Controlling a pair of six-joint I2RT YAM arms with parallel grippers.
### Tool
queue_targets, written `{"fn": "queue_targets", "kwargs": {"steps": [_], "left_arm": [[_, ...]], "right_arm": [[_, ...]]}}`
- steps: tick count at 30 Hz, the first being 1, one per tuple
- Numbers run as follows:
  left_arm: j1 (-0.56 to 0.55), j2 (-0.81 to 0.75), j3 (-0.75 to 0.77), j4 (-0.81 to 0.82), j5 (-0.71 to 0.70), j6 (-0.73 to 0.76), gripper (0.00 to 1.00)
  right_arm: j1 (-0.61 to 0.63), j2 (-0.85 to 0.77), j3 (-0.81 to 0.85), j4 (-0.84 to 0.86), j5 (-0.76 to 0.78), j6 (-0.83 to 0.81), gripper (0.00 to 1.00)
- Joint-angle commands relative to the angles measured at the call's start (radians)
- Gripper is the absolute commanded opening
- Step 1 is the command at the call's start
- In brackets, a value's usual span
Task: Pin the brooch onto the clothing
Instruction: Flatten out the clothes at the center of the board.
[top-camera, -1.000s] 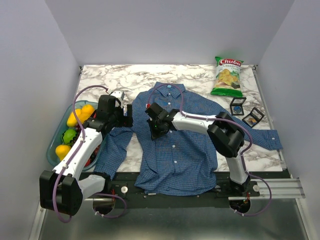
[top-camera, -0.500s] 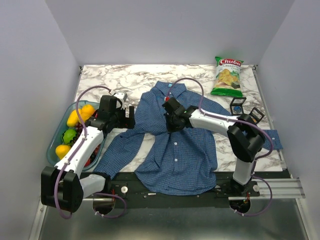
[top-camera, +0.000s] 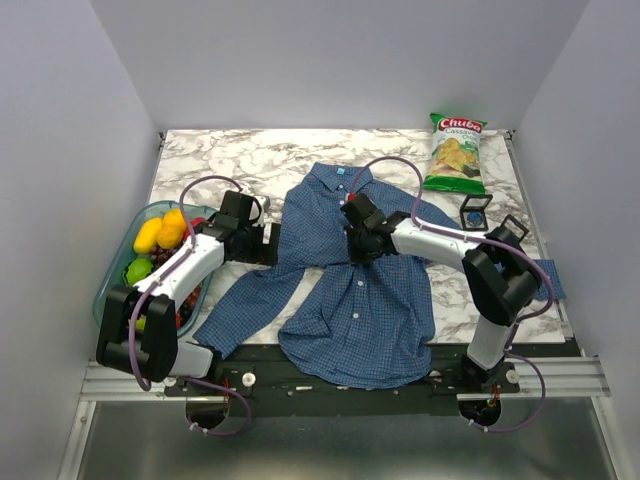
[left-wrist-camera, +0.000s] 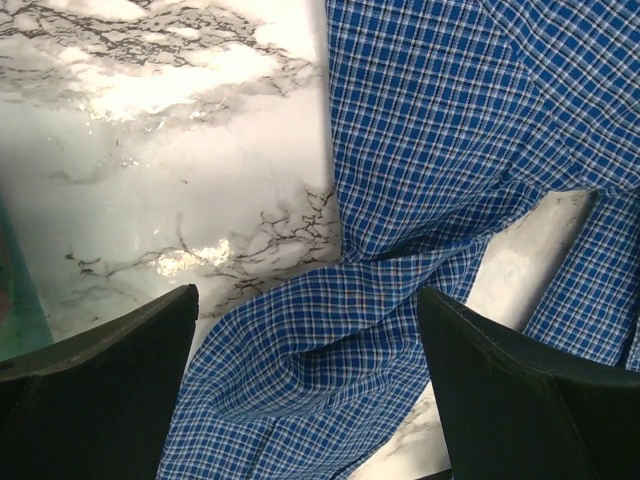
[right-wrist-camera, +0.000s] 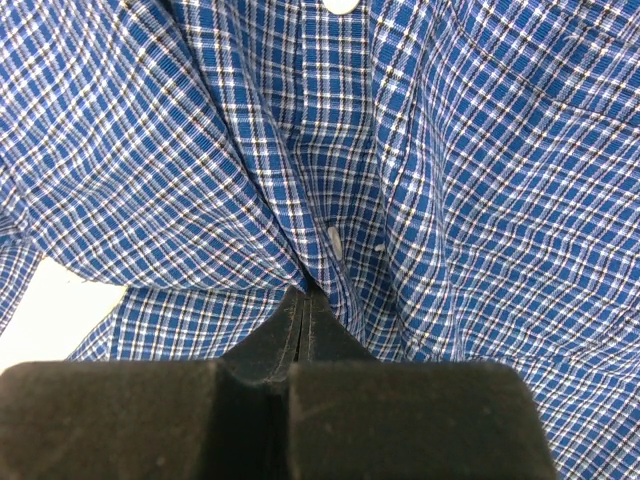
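— What's inside the small black case (top-camera: 476, 210)?
— Too small to tell. From above, the right hand (top-camera: 360, 248) hides the shirt (top-camera: 350, 310) fold it pinches; the left arm (top-camera: 180, 272) covers part of the fruit tub (top-camera: 103, 295).

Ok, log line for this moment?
left claw: open, above sleeve | right claw: shut on shirt front, near buttons

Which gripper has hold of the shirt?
The right gripper, shut on a fold of the shirt; the left gripper is open above its sleeve.
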Motion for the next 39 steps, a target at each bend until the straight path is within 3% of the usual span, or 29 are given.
{"fn": "queue_targets", "kwargs": {"steps": [1, 6, 13, 19, 20, 23, 25, 28, 31, 34, 39], "left_arm": [[0.002, 0.065, 0.046, -0.030, 0.066, 0.018, 0.99], [0.002, 0.120, 0.058, -0.055, 0.092, 0.009, 0.97], [0.002, 0.157, 0.041, -0.070, 0.154, -0.021, 0.76], [-0.001, 0.083, 0.007, -0.100, 0.137, -0.032, 0.39], [-0.006, 0.061, 0.001, -0.093, 0.123, -0.038, 0.26], [-0.014, -0.002, 0.015, -0.103, 0.123, -0.055, 0.06], [-0.015, -0.031, 0.039, -0.122, 0.128, -0.063, 0.00], [-0.032, -0.102, 0.059, -0.118, 0.122, -0.077, 0.00], [-0.082, -0.186, 0.081, -0.103, -0.005, -0.083, 0.00], [-0.194, -0.250, 0.084, -0.070, -0.185, -0.107, 0.00], [-0.505, -0.252, 0.044, -0.020, -0.443, -0.257, 0.00]], "right_arm": [[-0.011, -0.031, -0.032, 0.027, -0.010, -0.016, 0.01], [-0.014, -0.023, -0.032, 0.044, -0.031, -0.013, 0.01], [-0.016, -0.020, -0.026, 0.047, -0.036, -0.014, 0.01], [-0.019, -0.026, -0.026, 0.047, -0.034, -0.016, 0.01], [-0.019, -0.026, -0.026, 0.047, -0.036, -0.017, 0.01], [-0.019, -0.024, -0.023, 0.044, -0.036, -0.019, 0.01], [-0.020, -0.026, -0.023, 0.044, -0.033, -0.019, 0.01], [-0.020, -0.027, -0.023, 0.041, -0.031, -0.019, 0.01], [-0.020, -0.029, -0.023, 0.041, -0.030, -0.019, 0.01], [-0.020, -0.027, -0.023, 0.041, -0.028, -0.019, 0.01], [-0.023, -0.027, -0.026, 0.039, -0.016, -0.014, 0.01]]}}
